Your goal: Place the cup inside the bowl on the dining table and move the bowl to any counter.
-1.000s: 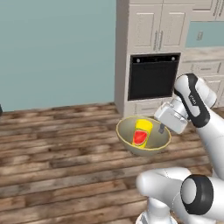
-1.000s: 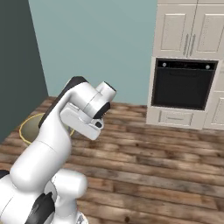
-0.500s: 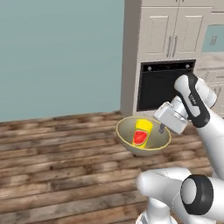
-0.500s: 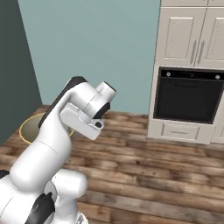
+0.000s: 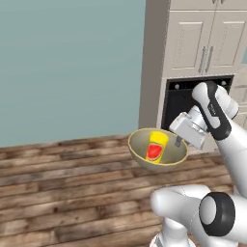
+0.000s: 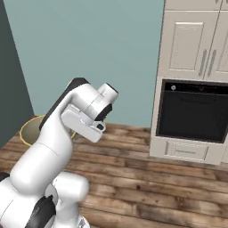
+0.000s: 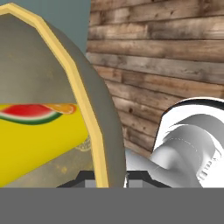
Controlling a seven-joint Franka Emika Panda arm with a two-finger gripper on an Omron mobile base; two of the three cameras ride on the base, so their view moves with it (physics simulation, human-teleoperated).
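The olive-tan bowl (image 5: 140, 145) hangs in the air above the wooden floor, tilted a little. The yellow cup (image 5: 156, 145) with its red patch lies inside it. My gripper (image 5: 179, 141) is shut on the bowl's right rim. In the hand view the bowl's yellow-edged rim (image 7: 89, 114) runs down between my fingertips, where the gripper (image 7: 109, 178) pinches it, and the cup (image 7: 39, 135) lies across the inside. In the right base view part of the bowl (image 6: 30, 132) peeks out left of my arm.
A black built-in oven (image 5: 179, 103) (image 6: 193, 111) sits in tall cream cabinets (image 5: 193, 43) ahead on the right. A teal wall (image 5: 67, 67) fills the left. Wooden floor (image 5: 72, 183) lies below. A dark panel (image 6: 9, 75) stands at the far left.
The whole picture has shifted: the oven and cabinets are larger and nearer, so the base has driven. The arm keeps its pose with the bowl and cup still held.
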